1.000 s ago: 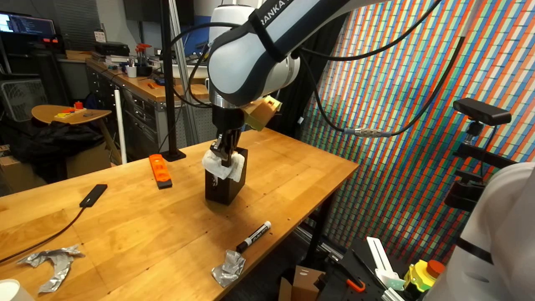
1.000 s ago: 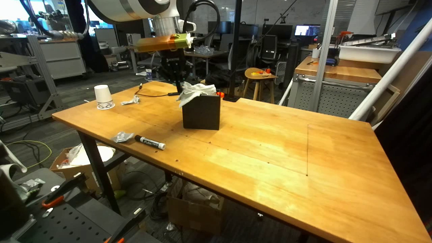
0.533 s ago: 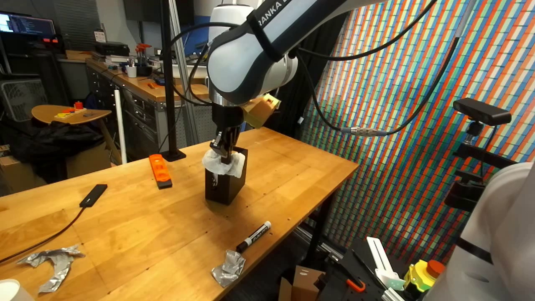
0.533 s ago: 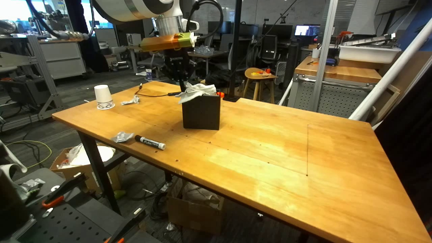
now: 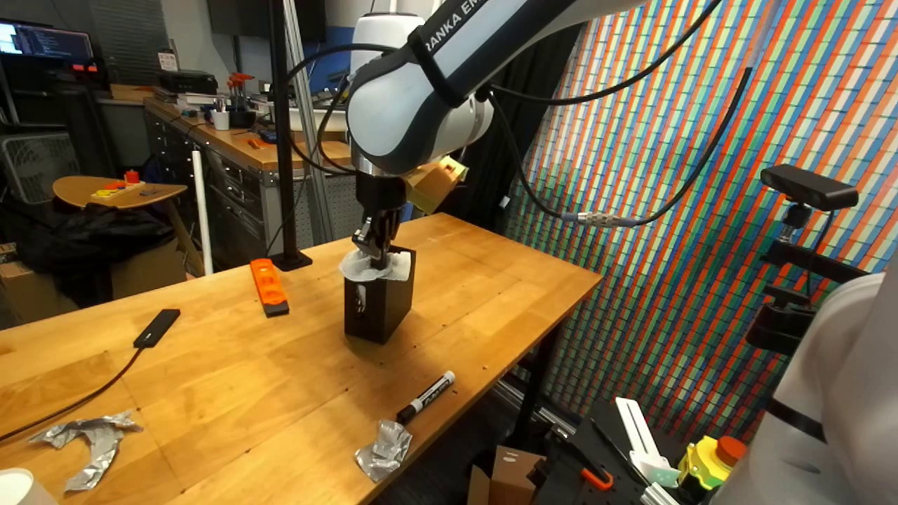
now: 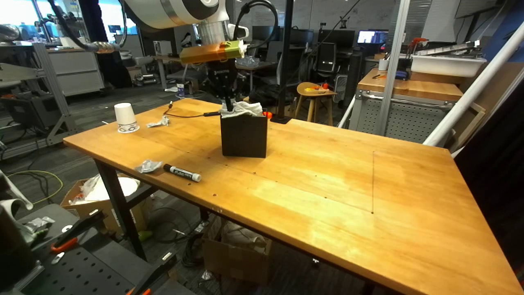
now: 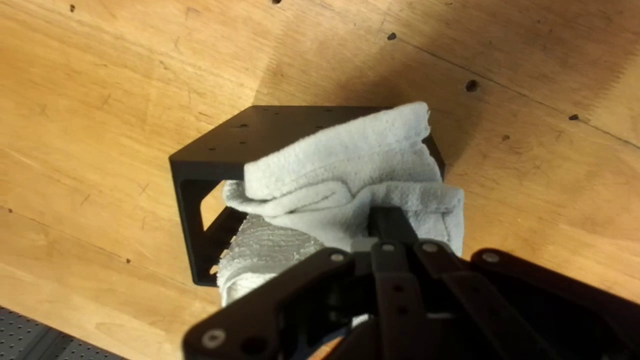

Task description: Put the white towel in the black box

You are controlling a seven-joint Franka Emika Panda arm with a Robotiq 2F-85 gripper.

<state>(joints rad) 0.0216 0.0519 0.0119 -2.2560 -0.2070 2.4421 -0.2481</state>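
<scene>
The black box (image 5: 397,308) stands on the wooden table; it also shows in an exterior view (image 6: 244,137) and the wrist view (image 7: 280,132). The white towel (image 5: 356,268) lies bunched across the box's open top, with part of it inside; some white shows through the side slot. It also shows in an exterior view (image 6: 246,109) and the wrist view (image 7: 345,160). My gripper (image 7: 392,212) points down with its fingers together, pressed into the towel over the opening. The gripper also shows in both exterior views (image 5: 379,264) (image 6: 229,108). The fingertips are partly hidden by folds.
An orange level (image 5: 269,286) and a black post (image 5: 284,175) stand beyond the box. A marker (image 5: 426,398) and foil scrap (image 5: 384,449) lie near the table edge. A paper cup (image 6: 125,118), a black hub (image 5: 156,328) and more foil (image 5: 98,445) are also on the table.
My gripper has moved a little over the box, rightward in an exterior view. The towel's overhanging edge has drawn up and in onto the opening. The box has not moved.
</scene>
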